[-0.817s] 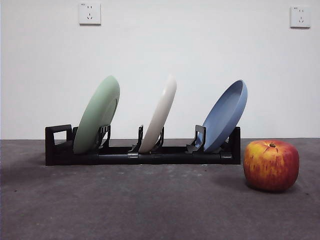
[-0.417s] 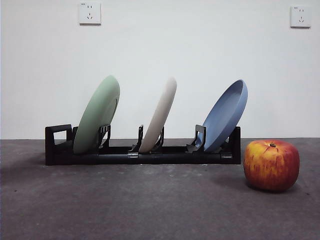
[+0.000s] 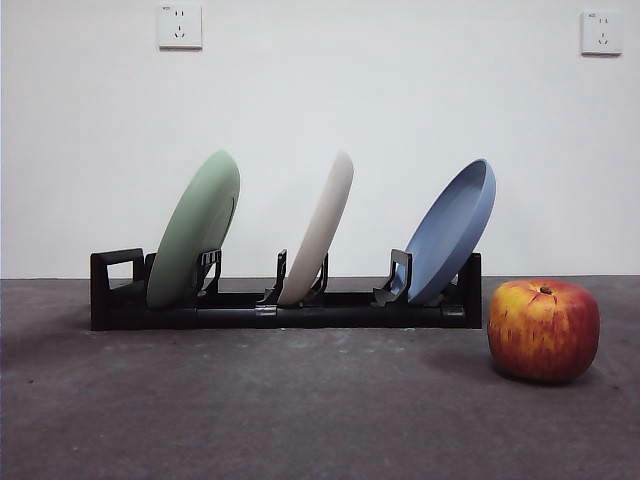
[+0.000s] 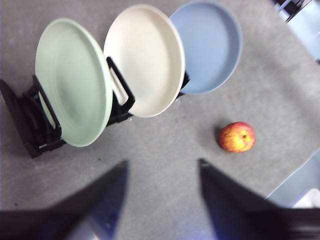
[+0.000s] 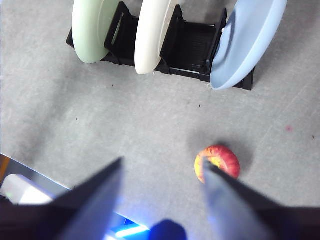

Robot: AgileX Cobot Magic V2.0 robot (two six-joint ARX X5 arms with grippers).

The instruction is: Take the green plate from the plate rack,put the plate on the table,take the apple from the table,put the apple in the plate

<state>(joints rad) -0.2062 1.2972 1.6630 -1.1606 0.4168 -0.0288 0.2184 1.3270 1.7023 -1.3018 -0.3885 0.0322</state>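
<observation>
dark grey table (image 3: 300, 420) fills the foreground, matte and mottled. nearest on it, off to one side, sits the apple (image 3: 543, 330), red with yellow patches, stem dimple up, standing clear of everything with bare table all round.

behind it runs the plate rack (image 3: 115, 290), long and black, its loop handle at the far end from the apple. three plates lean in its slots: the blue plate (image 3: 455, 232) closest to the apple, the cream plate (image 3: 322, 228) in the middle, and the green plate (image 3: 195, 230) at the handle end, tilted and propped by the prongs.

neither arm is down at the table. from above, the left gripper (image 4: 161, 172) hangs with its jaws about half open and nothing between them; the right gripper (image 5: 162, 167) is likewise half open and empty, the apple showing just past one jaw.

the green plate looks stiff, light and smooth, probably slippery; i'd pinch its upper rim, free of the prongs, and lift it out along its lean. the apple seems firm and heavy, best gripped across its middle.
</observation>
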